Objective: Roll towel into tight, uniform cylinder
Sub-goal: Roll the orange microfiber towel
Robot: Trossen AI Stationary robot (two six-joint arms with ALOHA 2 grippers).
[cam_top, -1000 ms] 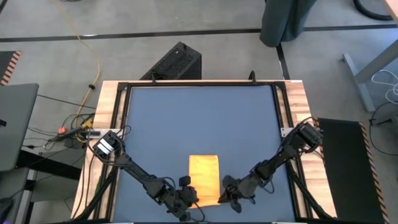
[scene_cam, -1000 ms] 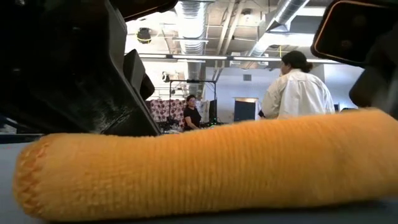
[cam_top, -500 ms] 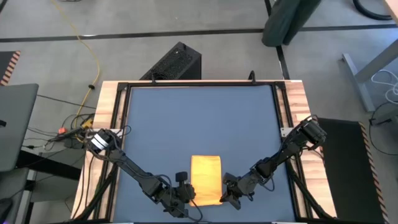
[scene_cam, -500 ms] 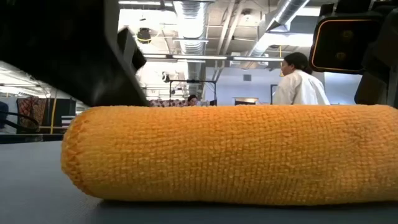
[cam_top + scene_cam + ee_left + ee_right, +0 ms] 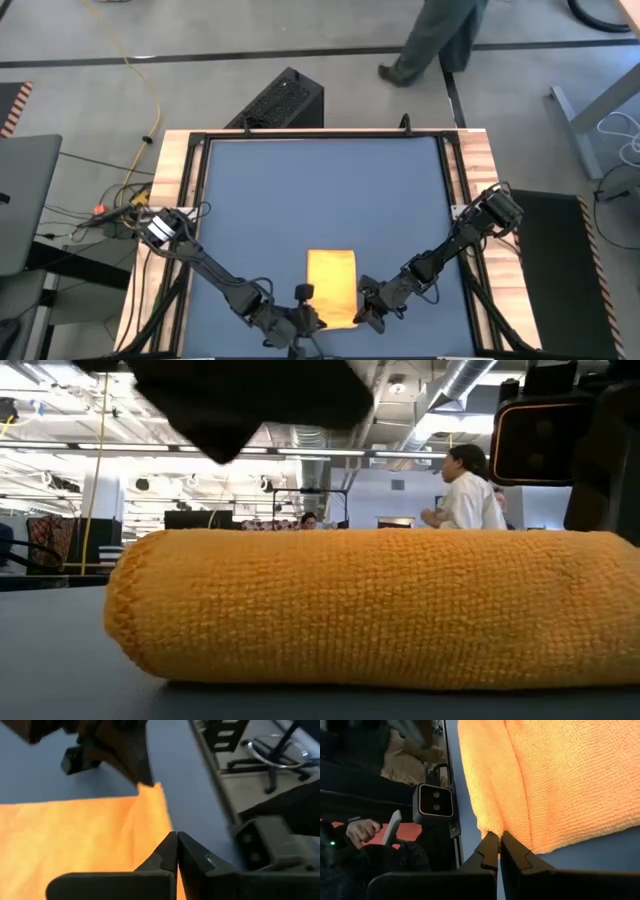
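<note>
The left gripper (image 5: 312, 320) is held up above the near edge of the tabletop (image 5: 320, 190), just beside the towel's left near corner, its jaws pressed together on nothing, as its wrist view shows. The towel (image 5: 332, 289) is lying near the middle of the near edge, folded flat: its thick folded edge is showing in the low view, with a flat strip running toward the far edge. It looks light, soft and floppy, likely to slump or unfold, so the folded edge's two ends are probably the best places to take hold. The right gripper (image 5: 366, 314) is touching the folded edge's right end, jaws closed on the towel's corner. Nothing else is crowding the tabletop; people (image 5: 462, 488) are standing in the room beyond.
</note>
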